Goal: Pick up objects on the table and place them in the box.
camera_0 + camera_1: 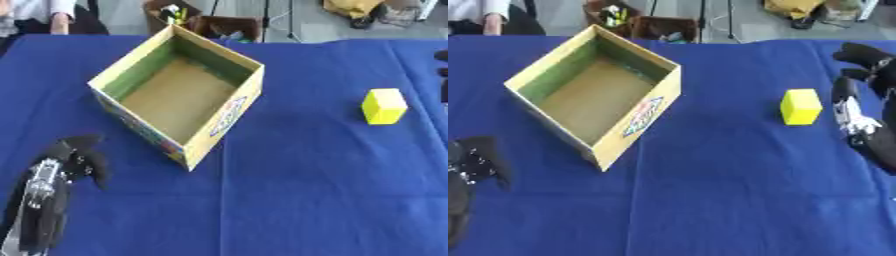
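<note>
An open cardboard box [234,110], empty inside with a brown floor, stands left of centre on the blue cloth. A yellow block [384,106] sits alone on the cloth to its right. My right hand [866,95] hovers at the right edge, just right of the block and not touching it, fingers relaxed and apart. Down in the lower left corner my left hand [61,172] hovers with its fingers straight, holding nothing, a short way in front of the box's near corner.
The blue cloth [306,200] covers the whole table. Beyond its far edge stand brown crates [201,20] with small items, and stands on a grey floor.
</note>
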You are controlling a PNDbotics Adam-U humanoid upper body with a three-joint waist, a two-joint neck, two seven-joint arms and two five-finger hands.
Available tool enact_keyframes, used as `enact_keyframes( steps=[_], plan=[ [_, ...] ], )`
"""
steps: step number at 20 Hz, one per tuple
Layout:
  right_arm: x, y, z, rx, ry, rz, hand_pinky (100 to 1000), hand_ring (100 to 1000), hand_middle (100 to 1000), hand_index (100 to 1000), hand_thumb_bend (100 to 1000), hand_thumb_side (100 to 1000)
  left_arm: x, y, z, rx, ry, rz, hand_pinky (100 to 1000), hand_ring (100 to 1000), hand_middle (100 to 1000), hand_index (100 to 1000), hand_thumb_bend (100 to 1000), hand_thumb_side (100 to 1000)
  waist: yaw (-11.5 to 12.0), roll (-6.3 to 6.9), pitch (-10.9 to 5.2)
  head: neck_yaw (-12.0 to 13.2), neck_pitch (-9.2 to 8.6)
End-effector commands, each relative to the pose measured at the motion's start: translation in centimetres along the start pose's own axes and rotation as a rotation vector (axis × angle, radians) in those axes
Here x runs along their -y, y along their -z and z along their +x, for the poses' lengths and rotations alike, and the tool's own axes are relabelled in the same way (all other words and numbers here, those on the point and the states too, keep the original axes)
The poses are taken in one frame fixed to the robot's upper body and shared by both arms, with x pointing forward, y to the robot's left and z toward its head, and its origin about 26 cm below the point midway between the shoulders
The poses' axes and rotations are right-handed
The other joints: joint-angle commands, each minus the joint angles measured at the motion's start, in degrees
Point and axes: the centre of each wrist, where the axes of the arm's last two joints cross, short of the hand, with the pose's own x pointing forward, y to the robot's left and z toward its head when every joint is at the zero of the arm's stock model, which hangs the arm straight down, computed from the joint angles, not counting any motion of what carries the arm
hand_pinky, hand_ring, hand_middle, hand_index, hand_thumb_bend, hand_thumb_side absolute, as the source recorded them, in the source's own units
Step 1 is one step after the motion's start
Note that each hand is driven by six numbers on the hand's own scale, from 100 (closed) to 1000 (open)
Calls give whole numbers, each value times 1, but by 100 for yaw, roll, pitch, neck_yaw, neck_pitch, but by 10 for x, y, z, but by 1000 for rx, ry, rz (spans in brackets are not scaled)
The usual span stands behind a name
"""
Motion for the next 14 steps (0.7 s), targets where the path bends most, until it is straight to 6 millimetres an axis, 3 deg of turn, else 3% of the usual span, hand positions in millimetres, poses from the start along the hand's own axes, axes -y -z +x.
enact_keyframes(
  steps=[1, 11, 14],
  plan=[
    [25, 9, 6, 30, -150, 86, 807, 871, 781, 888, 100, 602, -4, 0, 3, 13, 21, -14, 322, 431, 439, 719, 100, 1000, 0, 0, -132, 4, 12],
    [61, 28, 19, 25, -501, 321, 795, 872, 815, 908, 100, 729, -3, -1, 2, 9, 20, -26, 321, 431, 439, 720, 100, 1000, 34, 13, -152, -35, 2],
    [71, 36, 26, 7, -700, 408, 792, 870, 817, 909, 100, 744, -1, -1, 2, 9, 14, -30, 321, 431, 439, 720, 100, 1000, 55, 40, -135, -102, -32]
  ],
)
